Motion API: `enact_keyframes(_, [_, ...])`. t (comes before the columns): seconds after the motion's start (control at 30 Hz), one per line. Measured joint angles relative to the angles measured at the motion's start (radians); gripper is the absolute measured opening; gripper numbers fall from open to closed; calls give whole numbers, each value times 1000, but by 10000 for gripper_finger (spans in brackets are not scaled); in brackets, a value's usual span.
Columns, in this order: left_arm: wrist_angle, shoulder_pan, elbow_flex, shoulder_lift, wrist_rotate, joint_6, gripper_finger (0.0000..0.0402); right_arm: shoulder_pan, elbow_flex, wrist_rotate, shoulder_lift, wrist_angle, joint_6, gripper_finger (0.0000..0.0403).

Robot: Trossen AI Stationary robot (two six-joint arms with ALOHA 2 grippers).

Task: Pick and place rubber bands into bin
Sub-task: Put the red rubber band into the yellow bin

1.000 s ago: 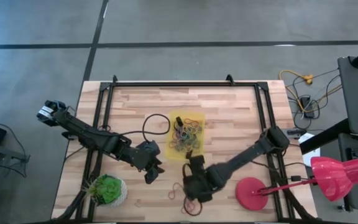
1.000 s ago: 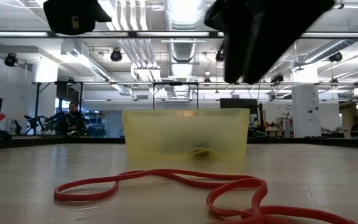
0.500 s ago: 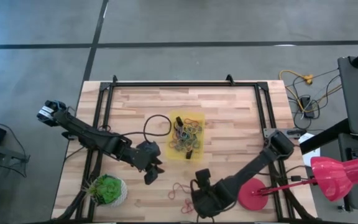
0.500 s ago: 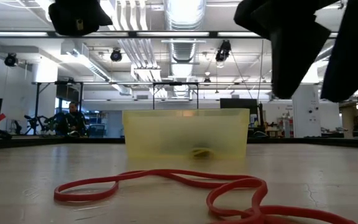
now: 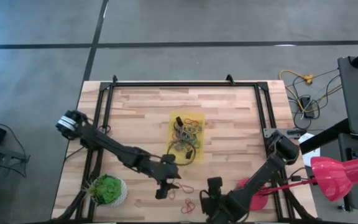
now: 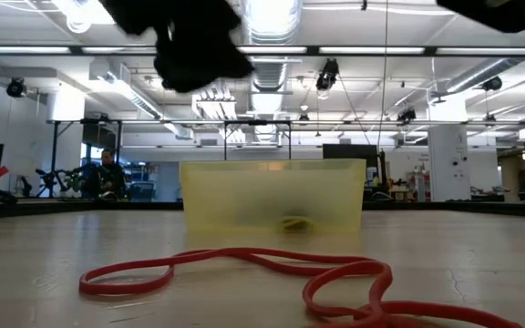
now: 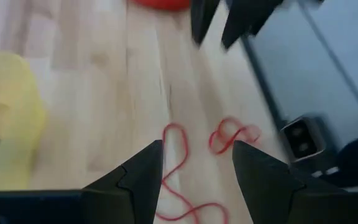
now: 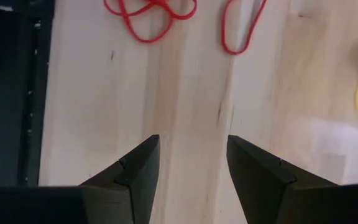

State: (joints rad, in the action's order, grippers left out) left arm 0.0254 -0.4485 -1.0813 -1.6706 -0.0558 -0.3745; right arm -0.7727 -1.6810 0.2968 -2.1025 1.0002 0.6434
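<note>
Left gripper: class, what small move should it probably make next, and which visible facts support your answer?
Probably lower straight down. The left gripper hangs open above the table, and one loose red rubber band lies between its fingers in its wrist view, outside the bin. The right gripper is open at the near edge.

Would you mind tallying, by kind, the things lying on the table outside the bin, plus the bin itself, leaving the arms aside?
Red rubber bands: 2
Yellow bin: 1
Red disc: 1
Green plant ball: 1
Total: 5
</note>
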Motion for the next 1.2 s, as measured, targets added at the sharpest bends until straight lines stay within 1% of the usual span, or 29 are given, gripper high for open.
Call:
enact_keyframes(0.17, [-8, -20, 0, -117, 45, -10, 178, -39, 0, 91, 0, 19, 69, 169])
enact_keyframes(0.23, [-18, -34, 0, -156, 48, -11, 178, -52, 0, 115, 0, 22, 96, 169])
enact_keyframes(0.43, [-26, -43, -23, -217, -1, -11, 178, -72, 0, 175, 0, 22, 178, 169])
enact_keyframes(0.5, [-28, -44, -37, -227, -40, -11, 178, -73, 0, 184, 0, 21, 184, 168])
enact_keyframes(0.6, [-26, -46, -44, -233, -130, -11, 178, -74, 1, 197, 0, 22, 184, 167])
enact_keyframes(0.67, [-27, -45, -44, -237, -157, -11, 178, -74, 1, 202, 0, 22, 181, 167])
enact_keyframes(0.9, [-27, -50, -42, -258, -158, -11, 178, -74, 2, 204, 1, 40, 165, 166])
enact_keyframes(1.07, [-55, -53, -44, -300, -116, -12, 178, -74, 2, 204, 1, 49, 165, 166])
enact_keyframes(1.2, [-66, -59, -46, -320, -121, -11, 178, -74, 2, 204, 1, 55, 166, 166])
